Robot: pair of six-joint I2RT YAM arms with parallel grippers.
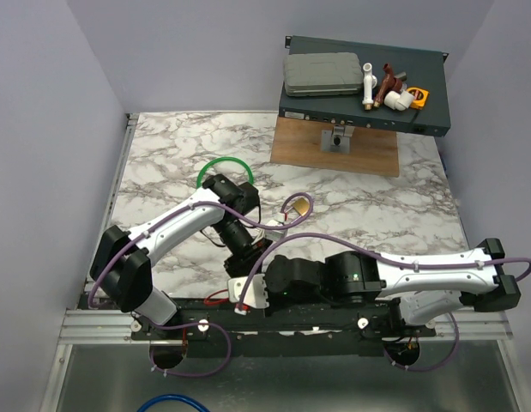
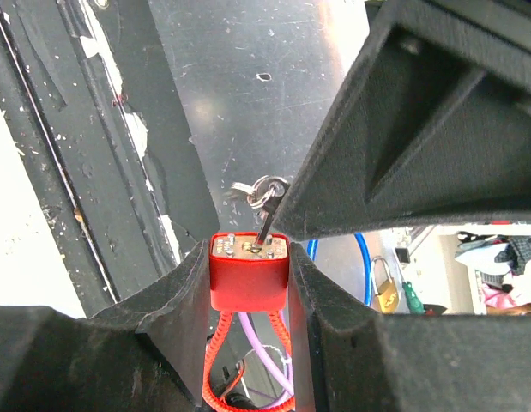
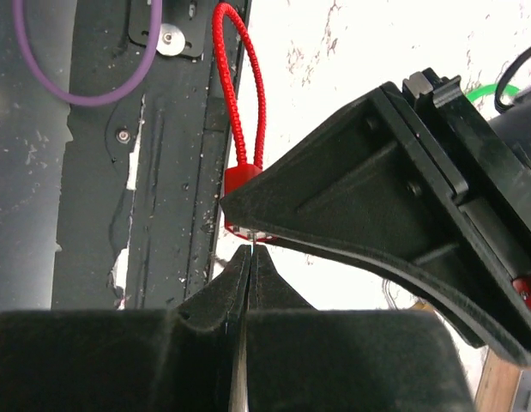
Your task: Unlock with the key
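Observation:
A small red lock with a brass keyhole face sits clamped between my left gripper's two fingers. Its red cord loop hangs down toward the wrist. The key, a thin metal blade with a small ring, stands with its tip in the keyhole. Its head shows beside my right gripper's finger. In the right wrist view my right gripper is shut on the key just below the red lock, and the cord loop arches away. Both grippers meet over the table's near edge.
A green cable loop lies on the marble behind the left arm, with a brass padlock to its right. A dark shelf with small parts stands on a wooden board at the back right. A black rail runs along the near edge.

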